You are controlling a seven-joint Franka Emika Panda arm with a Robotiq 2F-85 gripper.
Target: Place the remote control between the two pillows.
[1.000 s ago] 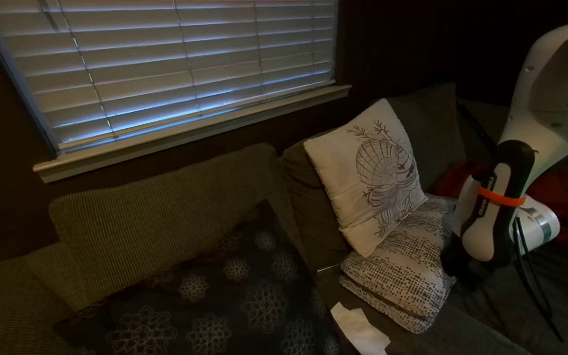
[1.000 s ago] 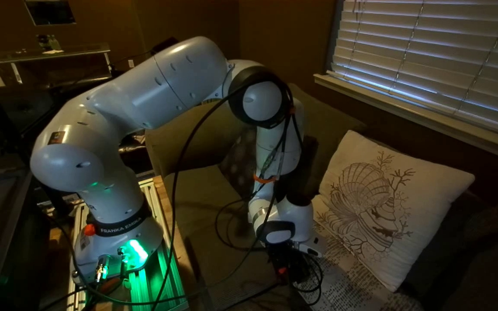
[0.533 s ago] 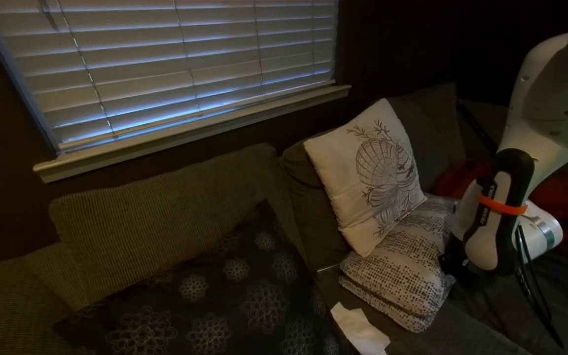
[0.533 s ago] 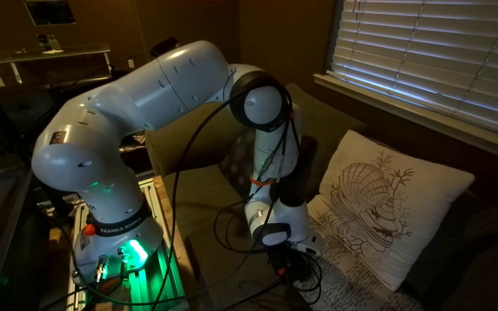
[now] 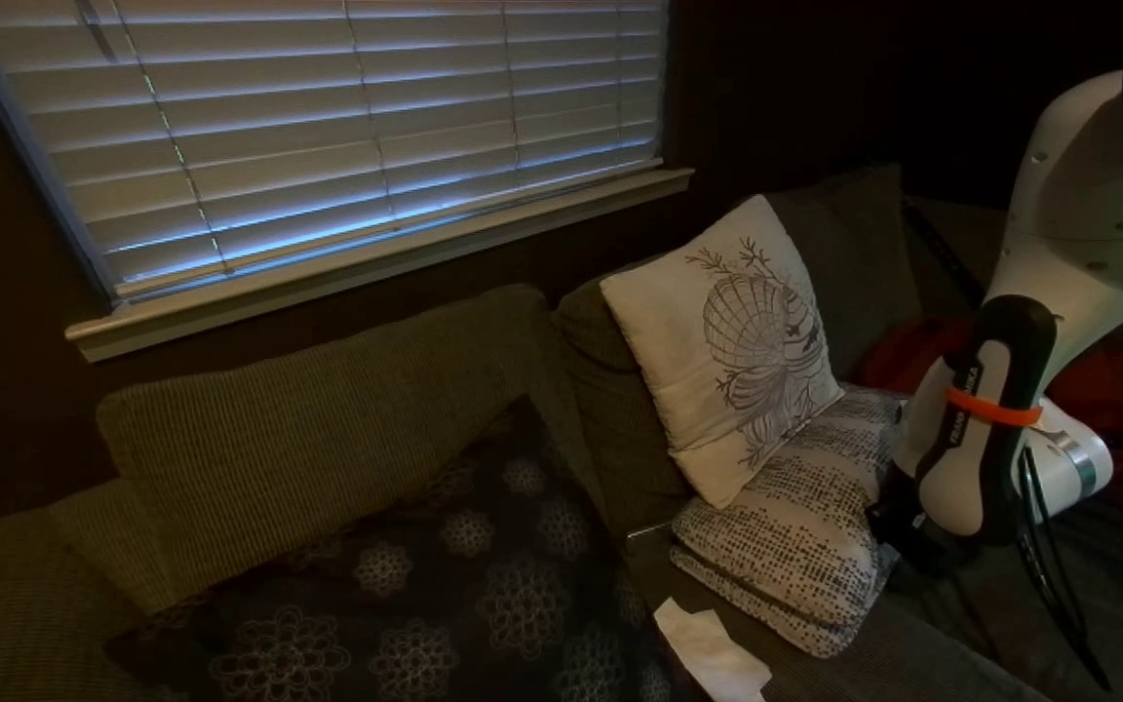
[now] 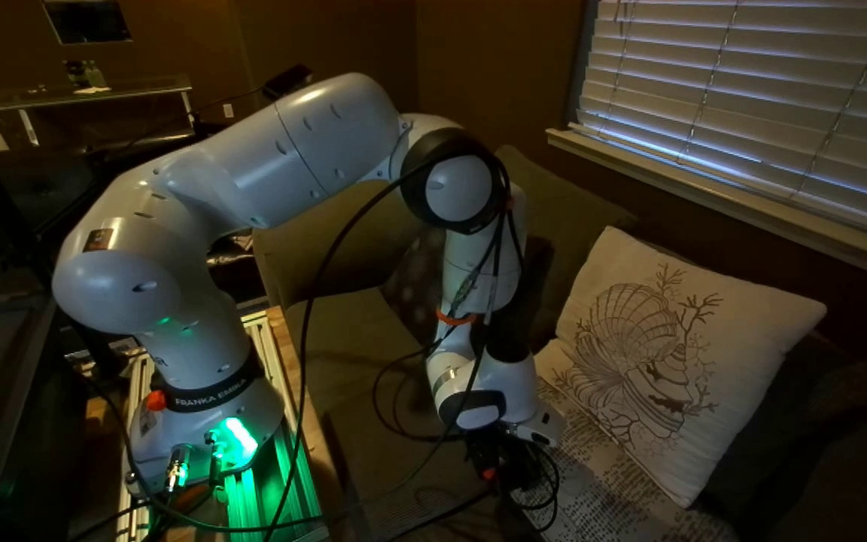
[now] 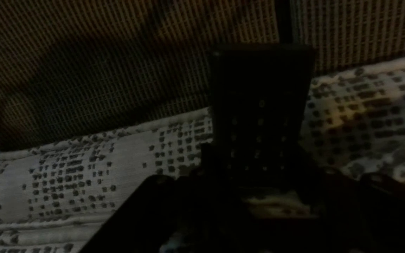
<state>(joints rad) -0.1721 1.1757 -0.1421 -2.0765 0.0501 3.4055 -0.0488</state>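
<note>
Remote point(image 7: 260, 107) juts from the gripper point(image 7: 255, 160), pinched between its jaws. The arm point(image 6: 305, 147) arches downward, patterned pillow point(image 5: 791, 522) near the gripper. Only the wrist view shows the remote's keys point(image 7: 258, 138).

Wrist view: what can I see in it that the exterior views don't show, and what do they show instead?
Only the wrist view: the number buttons on the remote.
Only the exterior views: the window blinds and the robot's white arm.
All of them: the speckled pillow, the sofa and the black hand.
</note>
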